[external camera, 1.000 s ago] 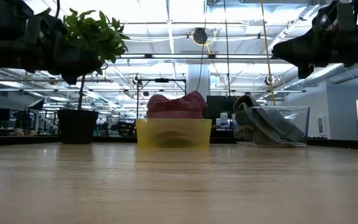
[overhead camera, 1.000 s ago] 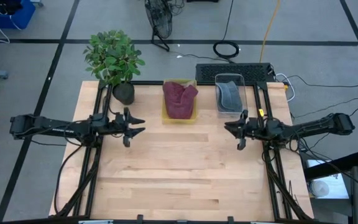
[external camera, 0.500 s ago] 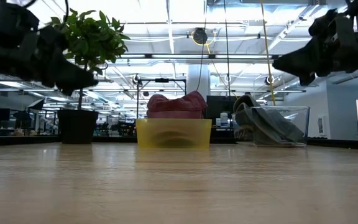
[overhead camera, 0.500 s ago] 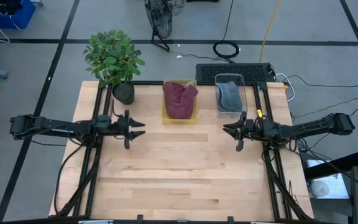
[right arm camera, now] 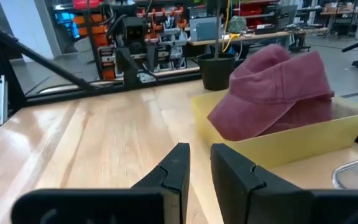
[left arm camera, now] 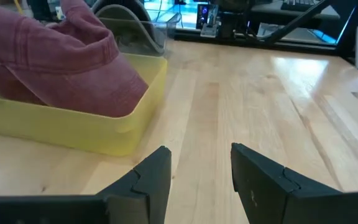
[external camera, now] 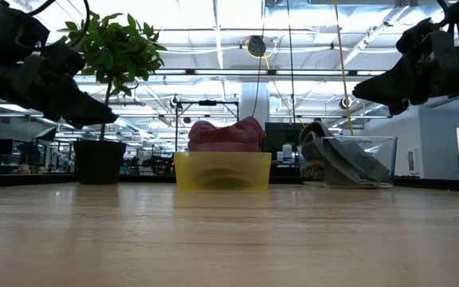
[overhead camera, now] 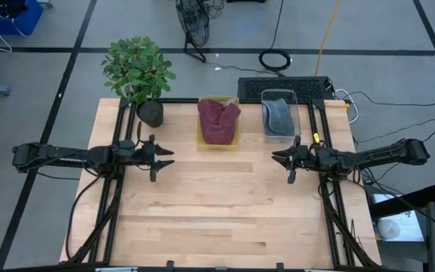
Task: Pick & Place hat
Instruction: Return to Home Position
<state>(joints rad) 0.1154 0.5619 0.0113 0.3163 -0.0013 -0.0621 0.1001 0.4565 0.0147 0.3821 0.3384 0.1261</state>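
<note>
Hovering mid-left, the left pincer (overhead camera: 171,156) gaped moderately, empty. Crumpled maroon caps (overhead camera: 217,119) filled the yellow bin (overhead camera: 218,146) at top centre; the low and wrist views showed them heaped above its rim. Mid-right, the right pincer (overhead camera: 275,156) gaped narrowly.

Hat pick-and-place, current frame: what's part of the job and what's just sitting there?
Job: red caps; yellow bin holding them; transparent bin with grey fabric; left hand, right hand, both open, empty.
Just there: potted plant; floor cable coil.
</note>
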